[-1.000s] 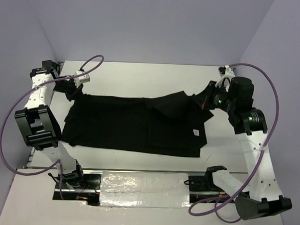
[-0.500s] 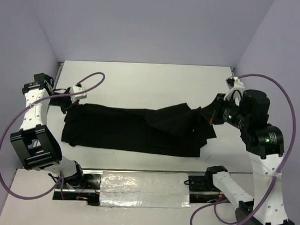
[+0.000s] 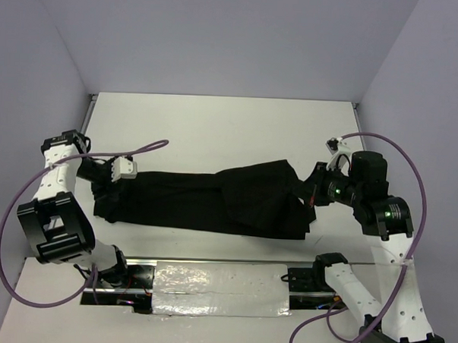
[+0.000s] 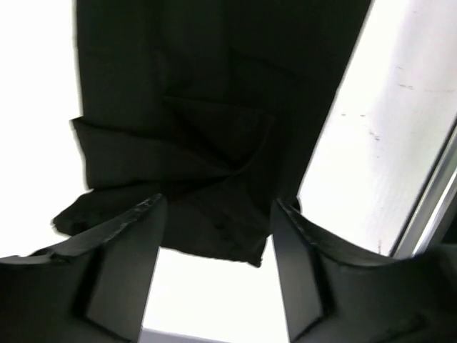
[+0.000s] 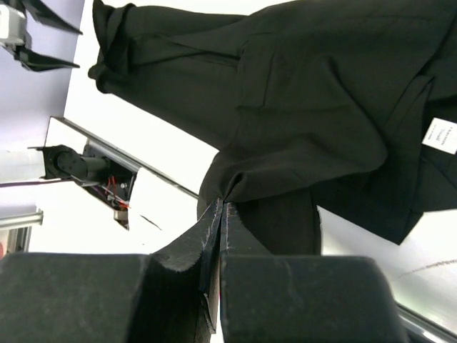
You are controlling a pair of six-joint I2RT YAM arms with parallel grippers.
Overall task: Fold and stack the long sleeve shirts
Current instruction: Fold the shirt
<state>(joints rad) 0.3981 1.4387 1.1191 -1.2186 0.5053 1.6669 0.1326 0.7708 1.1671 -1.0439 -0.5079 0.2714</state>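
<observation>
While my right gripper (image 5: 221,209) pinches a fold at its right end, the plain black soft-fabric long-sleeved shirt (image 3: 212,201) lies on the white table (image 3: 216,125) as a band running left to right. My left gripper (image 4: 218,209) hangs wide and empty just above the left end.

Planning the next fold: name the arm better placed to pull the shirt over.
Probably the right arm: its jaws are pinched shut on the shirt. The left arm has open jaws, holding nothing.
</observation>
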